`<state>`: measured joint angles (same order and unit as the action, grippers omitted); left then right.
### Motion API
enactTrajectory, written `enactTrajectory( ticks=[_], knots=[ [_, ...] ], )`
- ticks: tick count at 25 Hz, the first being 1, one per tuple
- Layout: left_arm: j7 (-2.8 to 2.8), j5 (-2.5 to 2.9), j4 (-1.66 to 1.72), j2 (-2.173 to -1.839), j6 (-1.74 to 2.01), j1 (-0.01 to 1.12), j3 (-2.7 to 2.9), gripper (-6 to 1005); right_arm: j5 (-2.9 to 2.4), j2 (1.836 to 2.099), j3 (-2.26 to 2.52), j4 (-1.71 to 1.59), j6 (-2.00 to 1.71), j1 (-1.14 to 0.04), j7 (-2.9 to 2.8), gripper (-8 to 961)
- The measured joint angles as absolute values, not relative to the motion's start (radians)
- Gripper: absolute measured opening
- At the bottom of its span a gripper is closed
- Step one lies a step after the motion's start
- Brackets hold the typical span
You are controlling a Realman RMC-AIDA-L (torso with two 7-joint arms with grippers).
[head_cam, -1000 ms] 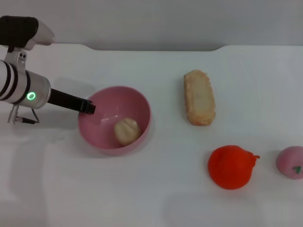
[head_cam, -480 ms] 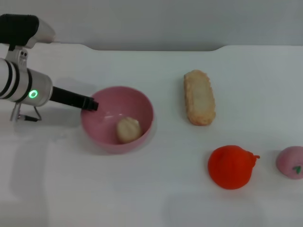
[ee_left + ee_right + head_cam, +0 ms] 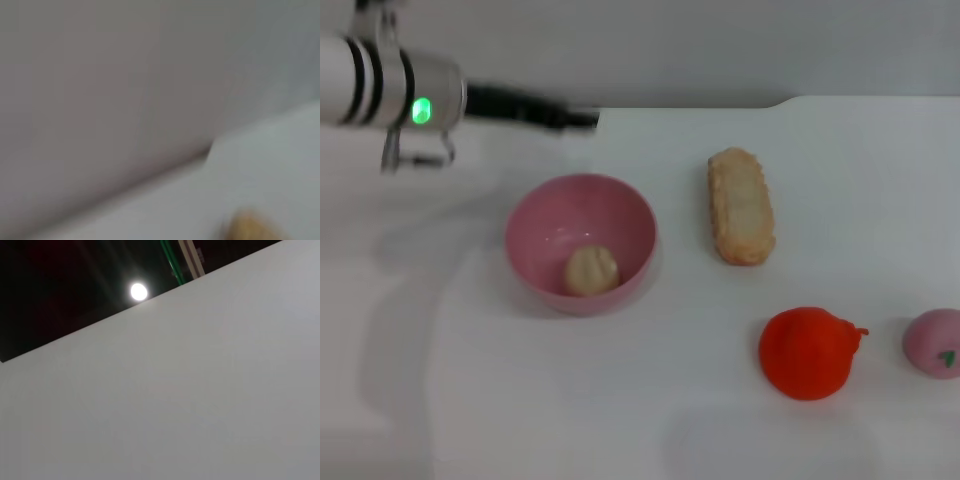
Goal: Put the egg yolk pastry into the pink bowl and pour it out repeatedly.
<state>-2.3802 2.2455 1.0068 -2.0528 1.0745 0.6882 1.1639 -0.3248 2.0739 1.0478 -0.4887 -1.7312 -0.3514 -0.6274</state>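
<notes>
The pink bowl stands upright on the white table, left of centre in the head view. The egg yolk pastry, a small pale beige ball, lies inside it near the front wall. My left gripper hangs in the air behind and above the bowl, near the table's back edge, pointing right and touching nothing. Its arm reaches in from the top left. The right gripper is out of view; its wrist view shows only a wall and a ceiling lamp.
A long crusty bread lies right of the bowl, and its tan end shows in the left wrist view. An orange-red round fruit and a small pink fruit sit at the front right.
My left gripper has left the bowl's left rim, rising and swinging back and right. The bowl shifted slightly right and settled upright, pastry still inside.
</notes>
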Motion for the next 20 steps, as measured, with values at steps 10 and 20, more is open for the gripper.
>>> enactTrajectory(
  ticks=[10,20],
  knots=[
    [-1.398,1.037,0.908,-2.069,0.855,0.543,1.166,754,-0.320,2.077,1.039,-0.463,-1.735,-0.347,-0.629,523],
    [-0.179,-0.006,0.290,-2.078,1.346,0.499,1.426,804,-0.223,2.074,0.964,-0.355,-1.664,-0.344,-0.504,523]
  ],
)
